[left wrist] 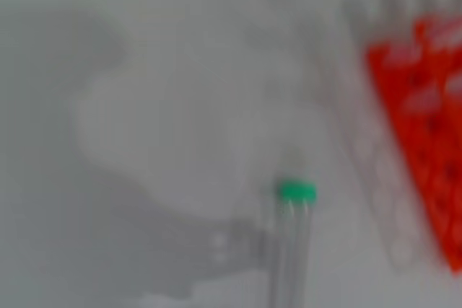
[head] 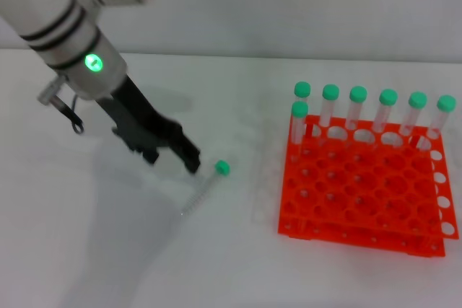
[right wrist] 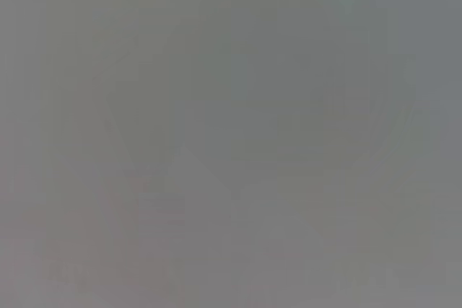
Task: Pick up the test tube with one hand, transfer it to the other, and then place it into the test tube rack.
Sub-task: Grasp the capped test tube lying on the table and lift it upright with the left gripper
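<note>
Step in hand — the first pick-up, judged not yet made: the test tube [head: 205, 186] lies flat on the white table [head: 238, 265], well left of the test tube rack [head: 364, 189], its green cap toward the far right and its pointed tip toward the near left. In the left wrist view the test tube [left wrist: 291, 243] shows the same way, cap uppermost, nothing gripping it.

Left gripper [head: 173, 151] — black, pronged, on a thick white arm with black rings and a lit green light. The arm slants down from the far left, the prongs aimed toward the tube and ending just beside its capped end, apparently above the table. The prongs look spread well apart and hold nothing; exactly how wide, I cannot tell.

Right gripper — not seen in the head view; its wrist view shows nothing readable.

Rack — orange-red, two-tiered, at the right; seven green-capped tubes [head: 359, 110] stand along its far side, most holes empty.

Next move, as a judgement — lower the prongs astride the tube's body, close gently, since a slim round tube may roll.
</note>
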Available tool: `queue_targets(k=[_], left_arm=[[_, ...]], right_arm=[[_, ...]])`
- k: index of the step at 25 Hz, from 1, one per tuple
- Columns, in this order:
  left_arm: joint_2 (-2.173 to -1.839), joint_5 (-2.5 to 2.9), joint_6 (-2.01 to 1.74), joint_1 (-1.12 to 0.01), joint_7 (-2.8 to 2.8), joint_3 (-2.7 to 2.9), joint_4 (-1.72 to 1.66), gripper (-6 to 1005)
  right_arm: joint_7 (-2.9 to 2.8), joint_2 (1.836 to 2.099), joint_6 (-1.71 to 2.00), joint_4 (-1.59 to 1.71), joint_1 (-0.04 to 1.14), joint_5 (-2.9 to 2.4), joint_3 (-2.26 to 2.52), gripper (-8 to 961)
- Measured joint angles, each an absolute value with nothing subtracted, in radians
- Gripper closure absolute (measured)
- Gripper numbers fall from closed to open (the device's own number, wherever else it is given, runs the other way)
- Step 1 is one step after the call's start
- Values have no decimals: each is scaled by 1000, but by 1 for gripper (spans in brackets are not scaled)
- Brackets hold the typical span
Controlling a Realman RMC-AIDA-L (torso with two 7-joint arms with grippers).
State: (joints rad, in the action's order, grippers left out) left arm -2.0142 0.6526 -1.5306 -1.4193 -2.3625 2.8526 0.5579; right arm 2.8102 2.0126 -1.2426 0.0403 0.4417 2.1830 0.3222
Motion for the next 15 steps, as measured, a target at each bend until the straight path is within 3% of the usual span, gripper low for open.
queue_targets(k=[3,6,15], left_arm=[[-2054,760,-1483,-1449,-2440,2851,478,132],[-2073,816,-1433,-1461,-2479,2850,403,133],[-2073,894,-1350,-1454,-2542,2847,329,141]], right_arm=[[2810,2013,-1243,40,438,2183,322,115],[2810,2012,-1243,40,435,2183,322,117],[2810,2013,-1237,37,431,2183,322,121]])
